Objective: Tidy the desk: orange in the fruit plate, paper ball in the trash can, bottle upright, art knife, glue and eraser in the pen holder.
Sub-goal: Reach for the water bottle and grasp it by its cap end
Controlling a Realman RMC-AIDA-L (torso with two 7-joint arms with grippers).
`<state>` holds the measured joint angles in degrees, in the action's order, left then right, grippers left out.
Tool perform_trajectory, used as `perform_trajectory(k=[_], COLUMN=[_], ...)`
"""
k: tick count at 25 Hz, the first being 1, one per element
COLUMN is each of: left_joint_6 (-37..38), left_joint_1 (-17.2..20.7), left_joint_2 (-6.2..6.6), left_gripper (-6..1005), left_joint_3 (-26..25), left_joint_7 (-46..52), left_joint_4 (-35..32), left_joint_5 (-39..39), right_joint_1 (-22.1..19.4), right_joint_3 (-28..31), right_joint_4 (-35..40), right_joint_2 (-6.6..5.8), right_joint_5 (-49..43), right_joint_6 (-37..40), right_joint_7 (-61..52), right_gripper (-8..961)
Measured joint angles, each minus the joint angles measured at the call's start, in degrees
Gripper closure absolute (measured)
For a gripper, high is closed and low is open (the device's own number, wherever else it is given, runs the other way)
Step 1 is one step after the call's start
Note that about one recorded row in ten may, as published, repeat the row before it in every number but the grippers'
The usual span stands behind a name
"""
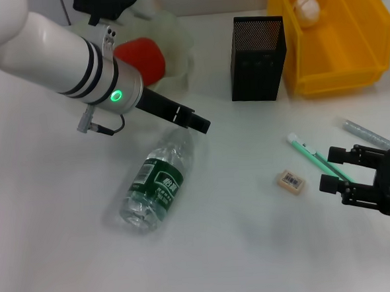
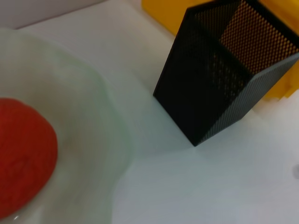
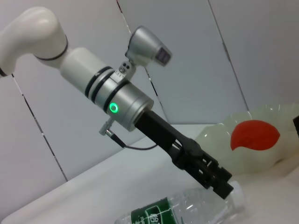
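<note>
Over the worktop (image 1: 56,260), the left gripper (image 1: 197,123) hangs with clenched jaws just above the neck of the lying water bottle (image 1: 157,181). Right gripper (image 1: 339,170), jaws released, hovers near the eraser (image 1: 292,181).

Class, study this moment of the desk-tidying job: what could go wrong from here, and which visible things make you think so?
1. The bottle lies on its side; the left tool over its cap end might push it into a roll rather than grip it.
2. The right tool, open over the green-handled art knife, might nudge it toward the eraser.
</note>
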<state>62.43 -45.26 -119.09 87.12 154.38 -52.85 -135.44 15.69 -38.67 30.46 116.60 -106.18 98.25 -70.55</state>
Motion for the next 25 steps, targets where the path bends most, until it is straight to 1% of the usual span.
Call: perform_trajectory(k=[3,13,23,25], left_joint_6=[-0.6,-4.2,-7.3,-8.1], left_joint_1=[0.0,0.0,0.2,0.3], left_joint_2=[0.0,-0.09,-0.08,-0.09], left_gripper=[216,219,223,301], left_joint_3=[0.2,3.3,7.2,8.7], left_joint_7=[-0.3,0.1,-0.1,-0.4], left_joint_4=[0.8,2.7,4.2,4.2], left_joint_5=[0.0,0.5,2.3,2.8], right_joint_1=[0.4,1.1,1.1,1.1], right_joint_3=[0.0,0.0,0.0,0.0], right_joint_4=[0.0,-1.7,-1.9,-2.2], right_joint_2=[0.07,0.14,0.87,0.89], right_joint_5=[0.0,0.0,0.0,0.1], right_joint_6=[-0.1,-1.2,-1.4,-1.4], right_joint_7=[0.1,0.8,1.6,1.8], right_gripper=[262,267,271,272])
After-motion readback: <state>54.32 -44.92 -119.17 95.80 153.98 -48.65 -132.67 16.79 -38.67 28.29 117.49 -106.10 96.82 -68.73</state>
